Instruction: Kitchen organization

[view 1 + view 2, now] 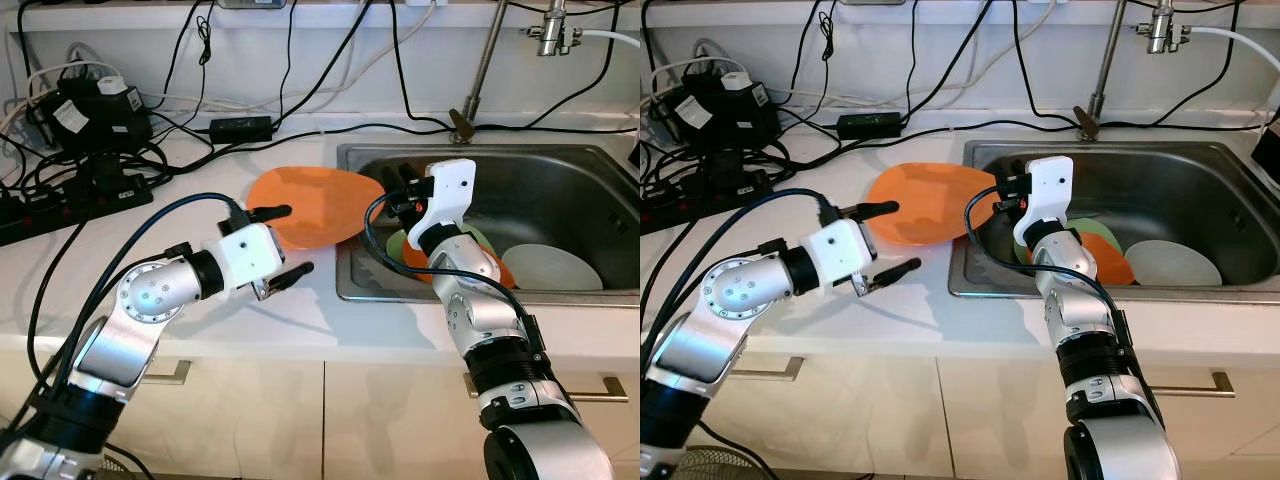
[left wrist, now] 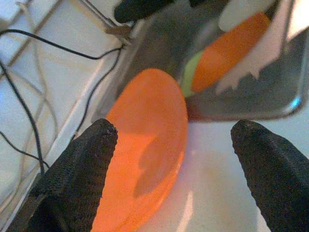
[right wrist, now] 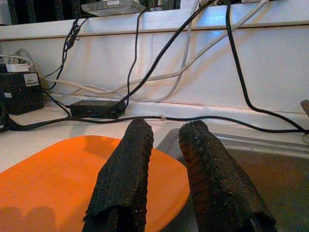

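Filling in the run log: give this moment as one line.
left tool: open, beside orange plate | right tool: at plate's sink-side edge, grip unclear | plate: on counter, overhanging sink

I counted 2 grippers, the left gripper (image 1: 288,242) and the right gripper (image 1: 396,182). I saw 1 big orange plate (image 1: 310,205) lying half on the counter (image 1: 300,320) and half over the sink (image 1: 560,200). In that 1 sink I counted 3 more plates: 1 orange plate (image 1: 1110,265), 1 green plate (image 1: 1092,232) and 1 white plate (image 1: 555,268). There was 1 tap (image 1: 480,70). I saw 1 black power brick (image 1: 240,128) and many black cables (image 1: 300,90), too tangled to count.
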Available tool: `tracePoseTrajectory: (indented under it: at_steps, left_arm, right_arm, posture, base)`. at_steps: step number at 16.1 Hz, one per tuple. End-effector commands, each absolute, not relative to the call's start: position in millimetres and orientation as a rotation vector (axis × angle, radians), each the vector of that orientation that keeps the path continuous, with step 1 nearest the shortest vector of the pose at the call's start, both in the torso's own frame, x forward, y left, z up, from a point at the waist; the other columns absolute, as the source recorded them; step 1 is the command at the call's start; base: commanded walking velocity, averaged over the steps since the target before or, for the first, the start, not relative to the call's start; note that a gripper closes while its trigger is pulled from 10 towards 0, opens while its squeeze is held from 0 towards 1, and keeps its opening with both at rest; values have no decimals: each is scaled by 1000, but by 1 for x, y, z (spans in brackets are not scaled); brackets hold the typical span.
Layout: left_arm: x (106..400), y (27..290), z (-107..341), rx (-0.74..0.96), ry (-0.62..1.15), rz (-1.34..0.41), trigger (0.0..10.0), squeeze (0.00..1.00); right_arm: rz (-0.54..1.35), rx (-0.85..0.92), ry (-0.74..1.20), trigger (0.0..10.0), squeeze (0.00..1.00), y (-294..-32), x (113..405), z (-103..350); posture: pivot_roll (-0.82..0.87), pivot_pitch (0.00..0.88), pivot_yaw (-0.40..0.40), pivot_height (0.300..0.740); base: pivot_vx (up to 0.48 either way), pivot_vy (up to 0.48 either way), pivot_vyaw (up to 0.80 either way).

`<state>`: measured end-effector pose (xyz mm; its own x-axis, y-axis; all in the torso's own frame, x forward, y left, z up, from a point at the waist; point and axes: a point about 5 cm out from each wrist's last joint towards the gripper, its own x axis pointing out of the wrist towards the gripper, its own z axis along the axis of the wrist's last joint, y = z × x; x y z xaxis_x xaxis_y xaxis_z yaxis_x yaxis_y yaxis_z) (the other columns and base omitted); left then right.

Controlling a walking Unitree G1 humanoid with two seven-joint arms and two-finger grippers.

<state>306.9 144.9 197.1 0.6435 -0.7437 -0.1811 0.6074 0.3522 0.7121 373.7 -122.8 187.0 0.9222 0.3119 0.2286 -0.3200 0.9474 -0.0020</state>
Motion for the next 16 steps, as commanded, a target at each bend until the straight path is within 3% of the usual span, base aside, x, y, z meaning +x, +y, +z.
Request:
tracePoseTrajectory:
  at_steps: [1,11,16]
  left_arm:
    - [308,145,198,892,-170,-908,10000,0]
    - [331,142,189,1320,-84,-882,10000,0]
    - [349,136,179,1369,-102,-760,10000,0]
  right_arm:
    - [319,28,-248,10000,0,-123,375,193]
    - [310,32,-253,10000,0,-125,376,194]
    - [305,33,-256,10000,0,-125,376,195]
  posture:
    - [60,0,66,740]
    - [61,0,67,740]
    - [48,0,70,740]
  base:
    - [0,0,0]
    - [0,0,0]
    - [0,0,0]
